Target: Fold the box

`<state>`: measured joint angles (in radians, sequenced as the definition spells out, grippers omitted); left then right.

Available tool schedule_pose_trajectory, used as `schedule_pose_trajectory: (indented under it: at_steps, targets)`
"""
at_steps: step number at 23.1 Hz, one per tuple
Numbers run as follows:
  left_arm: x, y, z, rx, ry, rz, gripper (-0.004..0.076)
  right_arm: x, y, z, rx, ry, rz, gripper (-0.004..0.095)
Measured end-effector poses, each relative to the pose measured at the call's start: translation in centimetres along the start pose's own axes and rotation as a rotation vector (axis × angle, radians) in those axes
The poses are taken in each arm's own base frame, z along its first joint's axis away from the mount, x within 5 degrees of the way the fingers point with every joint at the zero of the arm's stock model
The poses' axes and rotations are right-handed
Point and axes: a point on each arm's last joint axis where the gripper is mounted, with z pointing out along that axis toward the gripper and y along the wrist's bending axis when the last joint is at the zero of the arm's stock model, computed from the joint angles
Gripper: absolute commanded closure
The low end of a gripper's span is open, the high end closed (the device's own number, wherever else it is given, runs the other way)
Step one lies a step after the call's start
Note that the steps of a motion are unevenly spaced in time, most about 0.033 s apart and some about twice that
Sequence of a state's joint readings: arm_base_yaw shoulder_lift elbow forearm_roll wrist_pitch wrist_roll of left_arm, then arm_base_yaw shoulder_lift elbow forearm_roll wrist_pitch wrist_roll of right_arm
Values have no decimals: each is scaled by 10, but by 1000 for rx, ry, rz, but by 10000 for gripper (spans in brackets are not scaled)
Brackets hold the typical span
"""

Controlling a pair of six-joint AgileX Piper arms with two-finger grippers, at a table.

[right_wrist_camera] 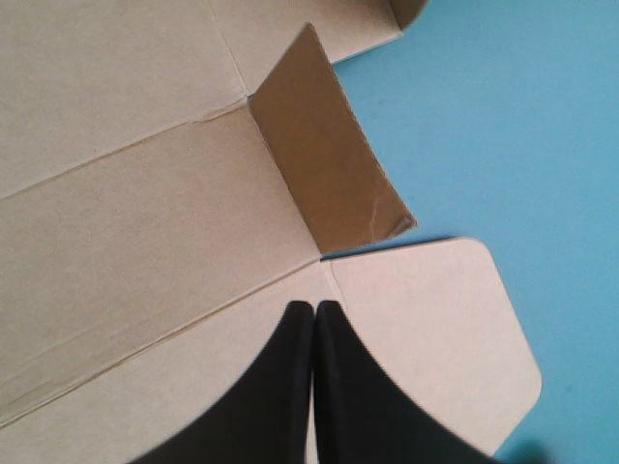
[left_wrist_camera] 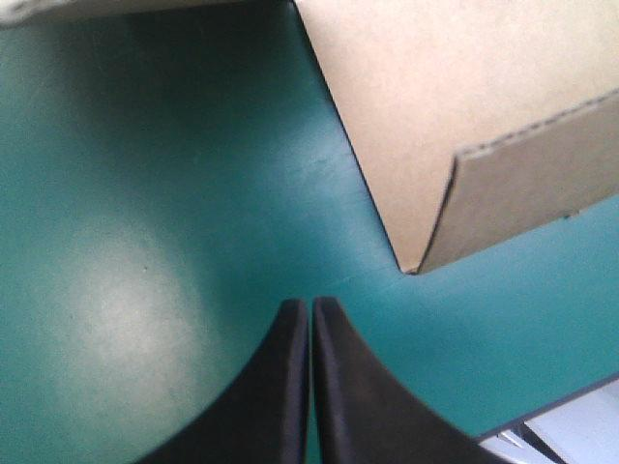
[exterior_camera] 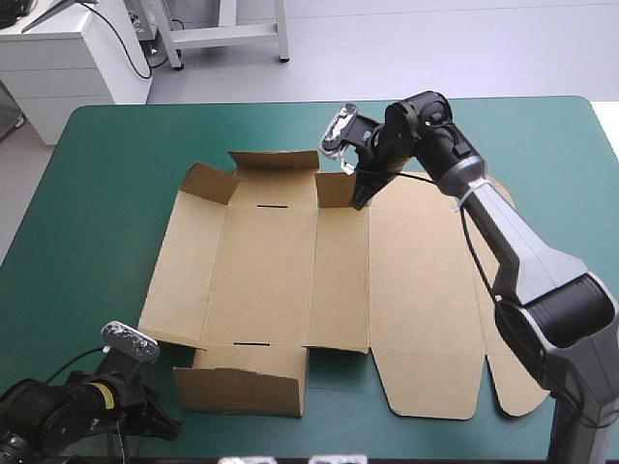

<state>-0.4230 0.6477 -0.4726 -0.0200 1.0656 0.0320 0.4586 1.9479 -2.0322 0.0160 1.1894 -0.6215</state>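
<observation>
A teal-green cover (exterior_camera: 97, 193) fills most of the high view, and the brown box (exterior_camera: 280, 271) lies opened out across the middle of it, mostly flat. Along the sheet's upper edge a far flap (exterior_camera: 274, 162) stands partly raised. At the lower edge, left of centre, a near wall (exterior_camera: 242, 387) is folded up and faces the camera. The left side panel (exterior_camera: 184, 261) tilts up a little. To the right the board stays flat, ending in a rounded flap (exterior_camera: 435, 382) near the lower right of the sheet. The right gripper (exterior_camera: 360, 198) comes down at the box's upper edge, a little right of centre, just beside a small upright tab (exterior_camera: 334, 189). In its wrist view the black fingers are pressed together into one point over the board, at the crease where that tab meets a rounded corner flap. Whether the tips touch the board cannot be told. The left gripper (exterior_camera: 160, 422) sits low in the lower left corner of the high view. In its wrist view its fingers are likewise closed tip to tip, holding nothing, over bare cover. A raised corner of the box is ahead of it and clearly apart from it.
</observation>
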Motion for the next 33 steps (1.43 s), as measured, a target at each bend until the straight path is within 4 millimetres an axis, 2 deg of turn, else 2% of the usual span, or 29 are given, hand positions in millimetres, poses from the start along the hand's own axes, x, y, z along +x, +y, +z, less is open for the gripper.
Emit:
schedule_pose_trajectory:
  at_steps: [2, 4, 8, 11, 16, 23, 29, 33]
  targets:
    - [0, 0, 0, 0, 0, 0, 731, 6, -6, -8, 18, 15, 86, 927]
    - [0, 0, 0, 0, 0, 0, 731, 19, -19, -29, 60, 28, 271, 927]
    - [0, 0, 0, -1, 1, 0, 731, 36, -36, -69, 132, -23, 456, 927]
    - [0, 0, 0, -1, 1, 0, 731, 50, -44, -101, 188, -69, 535, 927]
    - [0, 0, 0, -1, 1, 0, 731, 60, -46, -131, 235, -114, 573, 927]
    - [0, 0, 0, -1, 1, 0, 731, 103, -6, -162, 236, -61, 578, 927]
    - [0, 0, 0, -1, 1, 0, 731, 142, 33, -175, 248, -36, 597, 927]
    - [0, 0, 0, -1, 0, 0, 731, 176, 71, -187, 265, -68, 627, 927]
